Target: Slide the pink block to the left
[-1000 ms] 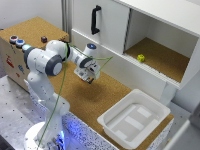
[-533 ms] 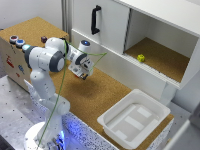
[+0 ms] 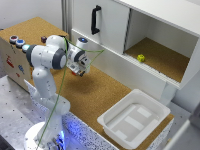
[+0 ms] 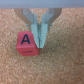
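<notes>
Pink block (image 4: 26, 43) is sitting on the cork tabletop (image 4: 60, 65), showing a dark "A" on its top face. In the wrist view it's lying just beside the claw (image 4: 41, 41), not between the fingers: 1 fingertip (image 4: 43, 40) is resting against or right next to the block's side, w/ the other finger right up against it, and the claw is clenched. Judging by that, the finger is being used as a pusher, not a grasper, which suits a slide. In the exterior view the block is visible just left of the fingertips; the claw (image 3: 79, 70) is hanging low over the tabletop (image 3: 100, 95) near the cabinet (image 3: 107, 30). Yellow-green block (image 3: 141, 58) is sitting in the open cabinet bay, white tray (image 3: 132, 120) well apart.
</notes>
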Robot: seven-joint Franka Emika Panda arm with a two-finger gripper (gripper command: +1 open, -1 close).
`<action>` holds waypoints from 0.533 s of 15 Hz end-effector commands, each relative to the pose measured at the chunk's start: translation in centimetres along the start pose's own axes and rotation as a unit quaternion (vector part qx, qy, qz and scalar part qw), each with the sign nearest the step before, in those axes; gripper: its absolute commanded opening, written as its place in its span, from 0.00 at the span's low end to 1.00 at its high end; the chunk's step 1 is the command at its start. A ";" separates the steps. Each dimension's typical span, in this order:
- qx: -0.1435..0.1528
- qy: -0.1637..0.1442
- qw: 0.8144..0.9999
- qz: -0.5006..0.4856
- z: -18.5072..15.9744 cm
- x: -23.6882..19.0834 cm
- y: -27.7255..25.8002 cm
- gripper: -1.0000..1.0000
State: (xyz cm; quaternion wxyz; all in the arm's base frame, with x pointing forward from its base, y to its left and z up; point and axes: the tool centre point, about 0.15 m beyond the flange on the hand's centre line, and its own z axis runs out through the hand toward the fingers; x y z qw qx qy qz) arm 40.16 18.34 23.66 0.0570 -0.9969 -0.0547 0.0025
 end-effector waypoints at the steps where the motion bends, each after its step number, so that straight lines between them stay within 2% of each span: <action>1: -0.078 0.013 0.997 -0.020 -6.0 -1.7 -0.9 1.00; 8: -0.081 0.011 0.996 -0.044 -6.5 -0.9 -1.5 1.00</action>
